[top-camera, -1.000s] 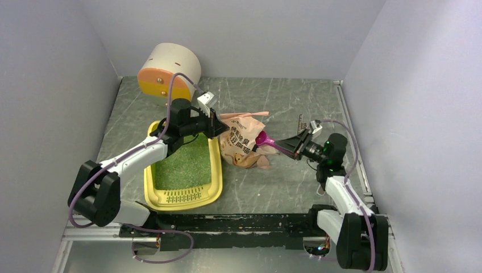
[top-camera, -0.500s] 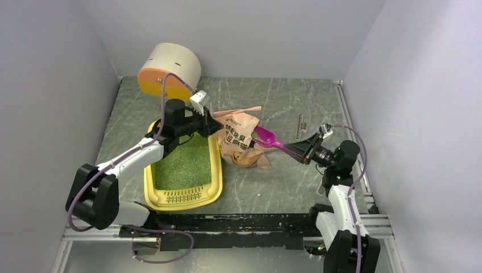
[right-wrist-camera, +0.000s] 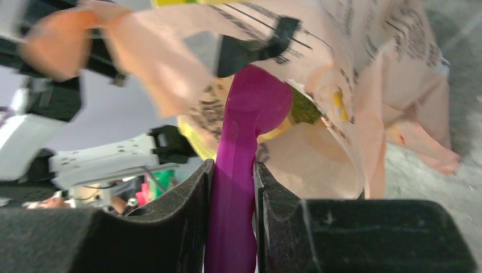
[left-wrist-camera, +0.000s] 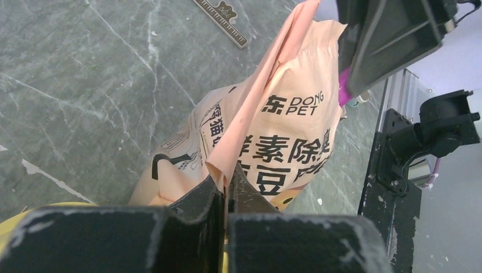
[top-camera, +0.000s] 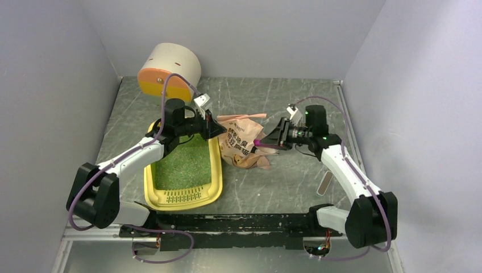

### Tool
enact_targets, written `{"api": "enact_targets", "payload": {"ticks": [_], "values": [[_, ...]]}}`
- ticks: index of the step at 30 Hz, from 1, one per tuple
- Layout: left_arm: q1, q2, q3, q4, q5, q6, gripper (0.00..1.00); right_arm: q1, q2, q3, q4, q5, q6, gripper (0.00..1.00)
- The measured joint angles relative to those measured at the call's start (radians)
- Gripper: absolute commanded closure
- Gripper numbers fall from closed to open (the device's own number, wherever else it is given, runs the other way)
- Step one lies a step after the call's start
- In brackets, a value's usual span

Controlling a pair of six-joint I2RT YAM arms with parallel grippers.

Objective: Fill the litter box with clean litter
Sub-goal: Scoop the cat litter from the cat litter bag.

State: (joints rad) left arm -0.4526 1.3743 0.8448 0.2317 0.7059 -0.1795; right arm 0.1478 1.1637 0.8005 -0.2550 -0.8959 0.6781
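The yellow litter box [top-camera: 215,170] lies at the left, with green clean litter [top-camera: 182,165] over its floor. My left gripper [top-camera: 219,128] [left-wrist-camera: 227,179] is shut on a folded top edge of the pink-beige bag [top-camera: 241,145] [left-wrist-camera: 284,131], holding it up beside the box. My right gripper [top-camera: 274,139] [right-wrist-camera: 233,170] is shut on the handle of the magenta scoop [top-camera: 260,143] [right-wrist-camera: 250,114]. The scoop's bowl sits in the bag's open mouth.
A white cylinder with an orange end [top-camera: 169,71] stands at the back left, behind the box. A ruler [left-wrist-camera: 221,20] lies flat on the table beyond the bag. A pale strip [top-camera: 325,183] lies near the right arm. Grey walls close in three sides.
The right arm drew the scoop back out of the bag, then swung up and forward, and the bowl is at the bag's mouth again. The left gripper kept its hold, shifting slightly.
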Motion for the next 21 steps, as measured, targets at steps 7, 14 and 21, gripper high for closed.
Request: {"api": "enact_targets", "payload": {"ticks": [7, 14, 21], "values": [[-0.002, -0.006, 0.0, -0.018, 0.021, 0.055, 0.95, 0.128, 0.097, 0.137, -0.305, 0.286, -0.114, 1.0], [-0.003, -0.009, 0.005, -0.035, 0.021, 0.087, 0.95, 0.254, 0.189, 0.306, -0.453, 0.493, -0.142, 1.0], [-0.006, -0.009, 0.005, -0.051, -0.003, 0.105, 0.95, 0.303, 0.357, 0.351, -0.384, 0.475, -0.13, 1.0]]}}
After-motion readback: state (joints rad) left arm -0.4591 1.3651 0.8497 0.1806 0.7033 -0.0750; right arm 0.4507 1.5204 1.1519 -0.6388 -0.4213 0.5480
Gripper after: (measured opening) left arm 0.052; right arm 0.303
